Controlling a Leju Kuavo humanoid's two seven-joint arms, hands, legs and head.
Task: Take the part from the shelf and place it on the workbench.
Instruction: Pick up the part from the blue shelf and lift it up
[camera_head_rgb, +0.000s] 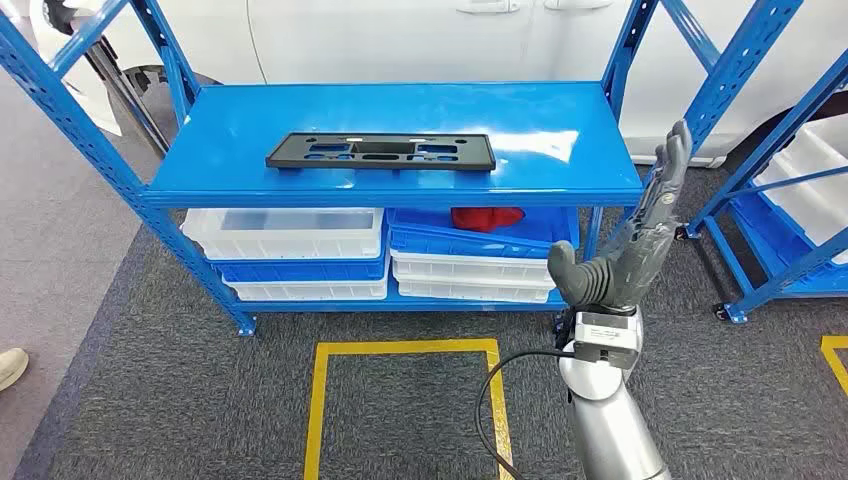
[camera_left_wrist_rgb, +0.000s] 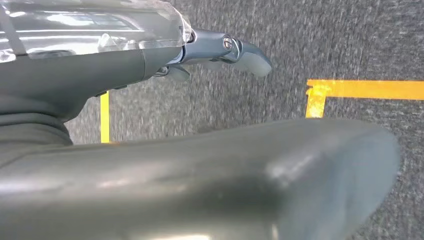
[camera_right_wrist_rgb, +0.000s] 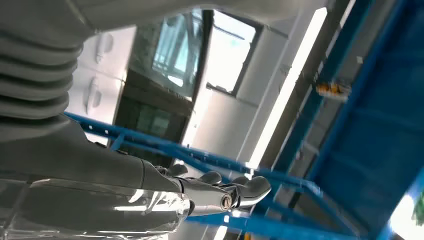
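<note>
The black part (camera_head_rgb: 380, 151) lies flat on the top board of the blue shelf (camera_head_rgb: 230, 130), near its front edge, so it is easy to reach. The right hand (camera_head_rgb: 625, 235) is raised beside the shelf's right end, fingers spread, holding nothing. The left hand (camera_left_wrist_rgb: 220, 50) hangs over the floor; its fingers seem loose and empty.

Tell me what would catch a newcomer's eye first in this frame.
The bright blue shelf fills the middle of the head view, with a flat black part lying alone on its top level. At the shelf's right end the right hand is raised, its fingers straight, apart and holding nothing. Below, white and blue bins are stacked, one holding a red item.
</note>
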